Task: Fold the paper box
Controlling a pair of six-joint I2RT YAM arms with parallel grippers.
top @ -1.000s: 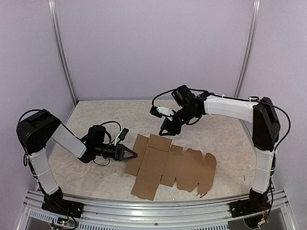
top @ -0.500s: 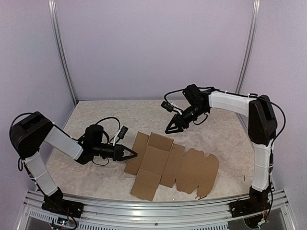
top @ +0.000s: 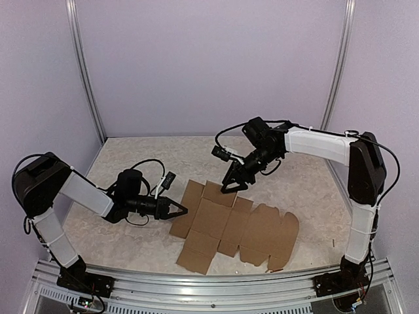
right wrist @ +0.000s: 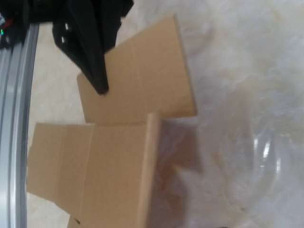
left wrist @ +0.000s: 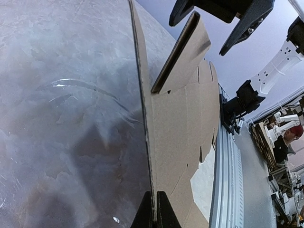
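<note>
A fixed camera sits high above and behind my arms. It looks down and forward from far enough back to take in the whole worktop [top: 131, 163]. My left wrist camera rides just behind my left pincer [top: 179, 210], nearly level with the worktop, and faces along the paper box [top: 222, 226] toward my right pincer [top: 230, 186]. My right wrist camera looks steeply down, close over the paper box beneath that pincer. All three views share the paper box.
</note>
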